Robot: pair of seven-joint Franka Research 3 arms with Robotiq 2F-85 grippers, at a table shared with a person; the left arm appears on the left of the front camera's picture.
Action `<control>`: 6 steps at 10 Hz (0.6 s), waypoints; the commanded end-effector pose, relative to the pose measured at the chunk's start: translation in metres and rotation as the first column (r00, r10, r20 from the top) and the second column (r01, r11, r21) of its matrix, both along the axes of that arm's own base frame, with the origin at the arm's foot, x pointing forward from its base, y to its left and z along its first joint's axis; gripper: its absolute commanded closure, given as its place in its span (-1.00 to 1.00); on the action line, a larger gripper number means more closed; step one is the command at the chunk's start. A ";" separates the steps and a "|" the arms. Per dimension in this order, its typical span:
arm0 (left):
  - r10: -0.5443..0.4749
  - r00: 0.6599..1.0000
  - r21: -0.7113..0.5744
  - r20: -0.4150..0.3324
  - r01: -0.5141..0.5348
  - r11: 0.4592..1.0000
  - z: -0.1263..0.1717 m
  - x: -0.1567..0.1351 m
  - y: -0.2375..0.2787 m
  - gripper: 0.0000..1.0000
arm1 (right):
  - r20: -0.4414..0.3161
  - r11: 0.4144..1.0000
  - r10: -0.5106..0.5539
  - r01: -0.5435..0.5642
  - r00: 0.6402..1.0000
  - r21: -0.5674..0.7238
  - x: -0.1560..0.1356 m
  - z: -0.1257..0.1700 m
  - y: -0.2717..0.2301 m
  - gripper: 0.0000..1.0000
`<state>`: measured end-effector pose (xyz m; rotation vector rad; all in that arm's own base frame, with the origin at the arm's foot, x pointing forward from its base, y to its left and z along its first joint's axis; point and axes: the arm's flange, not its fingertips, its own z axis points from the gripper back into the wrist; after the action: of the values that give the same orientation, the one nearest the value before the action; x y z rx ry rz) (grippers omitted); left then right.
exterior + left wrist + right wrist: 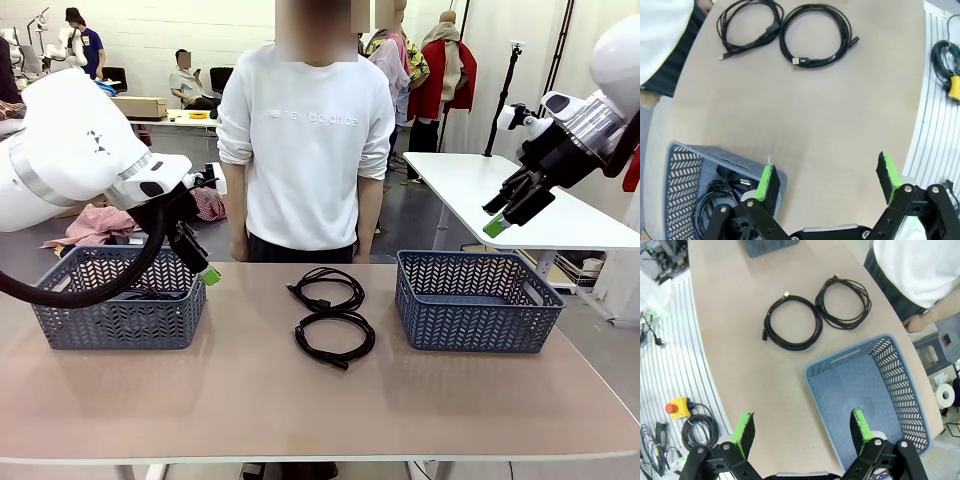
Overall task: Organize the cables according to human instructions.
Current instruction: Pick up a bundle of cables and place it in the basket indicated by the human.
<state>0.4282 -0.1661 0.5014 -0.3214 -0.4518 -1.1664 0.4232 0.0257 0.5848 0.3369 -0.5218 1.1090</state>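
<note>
Left gripper [828, 177] hangs over the right-hand end of the left basket [60, 322], jaws as wide as they go, nothing between the green pads [767, 181]; in its wrist view one finger is above the basket corner, the other above bare table [300, 410]

Right gripper [802, 426] raised above the right basket [475, 318], jaws wide apart, empty

Cables, done: black cord lies coiled in the left basket [710, 207], a plug end showing on top. How many coils are in there cannot be told

Cables, left: two coils on the table between the baskets, in front of the person [305, 140]
- far coil [325, 288], nearer the person
- near coil [335, 340], just beside it, almost touching

Right basket holds nothing so far; its floor is bare in the right wrist view

Person stands at the far edge, arms down, no pointing visible, so no instruction can be read for either remaining coil

Judgement: task partly done, perhaps halfway. Remaining work is two pick-and-place moves, destination to be set by the person
</note>
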 end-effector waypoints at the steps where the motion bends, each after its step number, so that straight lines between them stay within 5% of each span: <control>1: 0.001 1.000 0.001 0.004 -0.001 1.000 0.002 0.002 0.000 -1.00 | 0.002 1.000 0.000 0.000 1.000 -0.003 0.001 0.003 0.000 -1.00; 6: 0.001 1.000 0.001 0.004 -0.001 1.000 0.002 0.002 0.000 -1.00 | 0.002 1.000 0.000 0.000 1.000 -0.003 0.001 0.003 0.000 -1.00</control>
<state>0.4288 -0.1664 0.5022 -0.3209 -0.4534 -1.1667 0.4232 0.0257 0.5848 0.3369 -0.5218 1.1090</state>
